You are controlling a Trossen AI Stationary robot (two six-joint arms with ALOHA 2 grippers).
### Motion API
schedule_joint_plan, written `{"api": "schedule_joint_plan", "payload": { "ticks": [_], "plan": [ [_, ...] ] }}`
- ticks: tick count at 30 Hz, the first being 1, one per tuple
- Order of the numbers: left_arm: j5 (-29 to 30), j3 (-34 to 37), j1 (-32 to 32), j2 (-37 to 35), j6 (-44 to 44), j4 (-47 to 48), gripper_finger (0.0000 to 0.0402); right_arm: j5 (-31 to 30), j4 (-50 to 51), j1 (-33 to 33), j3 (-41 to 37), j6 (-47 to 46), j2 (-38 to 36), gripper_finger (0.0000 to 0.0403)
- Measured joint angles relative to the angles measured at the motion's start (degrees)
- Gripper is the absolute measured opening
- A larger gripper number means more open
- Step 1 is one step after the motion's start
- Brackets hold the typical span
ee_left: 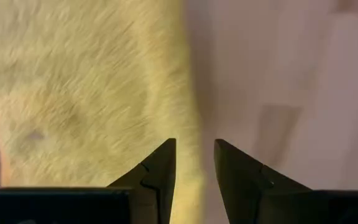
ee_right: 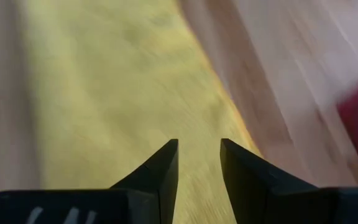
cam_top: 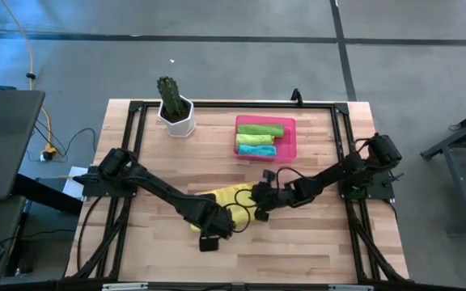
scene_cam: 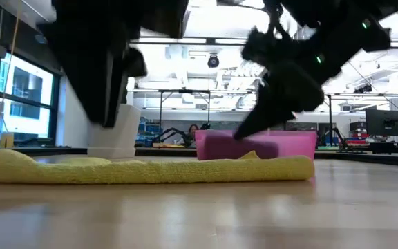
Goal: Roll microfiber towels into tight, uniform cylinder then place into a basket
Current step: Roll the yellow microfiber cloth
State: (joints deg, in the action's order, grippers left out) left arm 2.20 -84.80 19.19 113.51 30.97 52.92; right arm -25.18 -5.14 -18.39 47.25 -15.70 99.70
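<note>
Yellow towel [cam_top: 231, 196]: flat mid-table, below pink basket [cam_top: 290, 139] holding three rolls.
Left claw [ee_left: 194, 163]: narrow gap, empty, over towel edge.
Right claw [ee_right: 199, 163]: narrow, empty, above towel.
Risk: uneven grabs could skew the roll.

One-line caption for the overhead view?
Both claws, left and right, meet over the yellow towel; three rolled towels fill the pink basket.

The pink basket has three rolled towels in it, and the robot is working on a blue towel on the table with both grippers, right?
Not quite. The towel on the table is yellow, not blue, as the high view shows. The rest holds: the pink basket has three rolled towels, and the left gripper and right gripper are both at the yellow one.
</note>
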Motion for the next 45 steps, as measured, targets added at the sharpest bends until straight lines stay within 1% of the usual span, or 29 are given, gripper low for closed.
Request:
{"api": "schedule_joint_plan", "payload": {
  "ticks": [3,6,9,15,19,23,26,29,31,35,37,39,42,45],
  "plan": [
    [0.0,-3.9,0.5,0.0,-0.1,1.8,0.0099,4.4,-2.7,0.0,1.5,9.4,0.1,0.0112],
    [0.0,-8.2,1.0,0.0,0.1,6.3,0.0099,9.9,-6.3,0.6,1.9,19.0,1.1,0.0112],
    [0.1,-12.5,2.4,0.0,1.2,10.5,0.0099,13.9,-10.4,1.7,1.8,25.0,2.5,0.0112],
    [-0.3,-20.9,7.7,-0.1,4.4,15.8,0.0099,22.3,-17.6,4.2,1.8,31.1,5.5,0.0112],
    [-0.1,-25.8,11.2,-0.1,7.8,16.7,0.0099,24.6,-19.9,5.8,1.8,35.3,7.3,0.0112],
    [2.4,-29.0,13.8,-0.1,12.7,16.7,0.0099,27.0,-20.7,7.6,3.0,35.2,8.6,0.0112],
    [5.0,-30.0,15.3,-0.1,15.4,16.7,0.0099,30.4,-20.6,8.6,6.3,32.8,11.1,0.0112],
    [7.3,-30.1,16.2,-0.1,17.0,16.7,0.0099,33.9,-17.1,9.4,11.4,30.3,14.4,0.0112],
    [8.0,-30.1,16.6,-0.1,17.7,16.7,0.0099,35.2,-9.9,9.8,15.6,31.6,16.1,0.0112],
    [8.9,-30.1,17.2,-0.1,18.4,16.7,0.0099,35.2,6.1,10.0,23.6,37.0,18.8,0.0112],
    [9.4,-30.1,17.5,-0.1,18.4,16.7,0.0099,35.2,10.7,10.3,26.3,37.7,20.0,0.0112],
    [9.8,-30.1,17.8,-0.1,18.4,16.7,0.0099,35.2,12.7,10.7,28.0,37.0,20.7,0.0112],
    [10.4,-30.1,18.2,-0.1,18.4,16.7,0.0099,34.4,13.9,12.1,28.6,31.3,21.1,0.0112],
    [10.9,-30.1,18.6,-0.1,18.4,17.0,0.0099,32.8,14.6,13.7,28.0,21.6,21.0,0.0112]
  ]
}}
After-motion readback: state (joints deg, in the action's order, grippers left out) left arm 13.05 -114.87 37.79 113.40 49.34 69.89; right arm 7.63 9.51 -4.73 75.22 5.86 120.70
